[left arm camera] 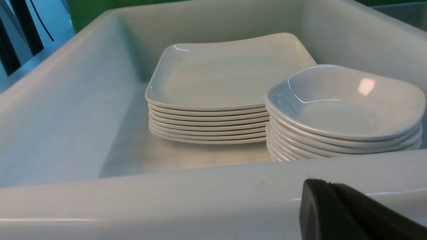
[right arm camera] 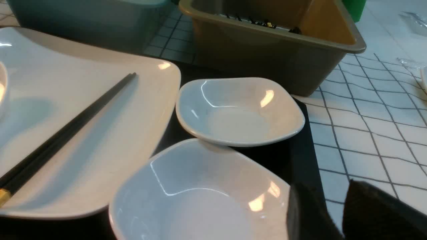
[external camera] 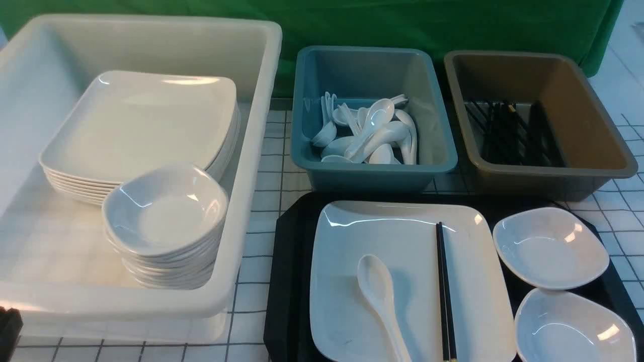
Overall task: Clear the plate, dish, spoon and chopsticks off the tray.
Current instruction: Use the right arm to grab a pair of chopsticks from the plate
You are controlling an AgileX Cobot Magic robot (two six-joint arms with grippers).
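Note:
On the black tray [external camera: 287, 281] lies the large white plate [external camera: 402, 236]. The white spoon [external camera: 380, 296] and the black chopsticks [external camera: 444, 286] rest on it. Two small white dishes sit on the tray's right side, one farther [external camera: 551, 249] and one nearer [external camera: 573, 327]. My right gripper [right arm camera: 328, 190] is open and empty, hovering at the tray's right edge [right arm camera: 300, 156] beside the nearer dish [right arm camera: 200, 193]. My left gripper [left arm camera: 328, 186] is shut on nothing, just outside the near wall of the white tub [left arm camera: 166, 200]. It shows as a dark corner [external camera: 9, 327] in the front view.
The white tub [external camera: 251, 151] on the left holds a stack of large plates [external camera: 141, 125] and a stack of small dishes [external camera: 166, 221]. Behind the tray stand a blue tub [external camera: 375, 171] of spoons and a brown tub [external camera: 604, 151] of chopsticks. Checked cloth covers the table.

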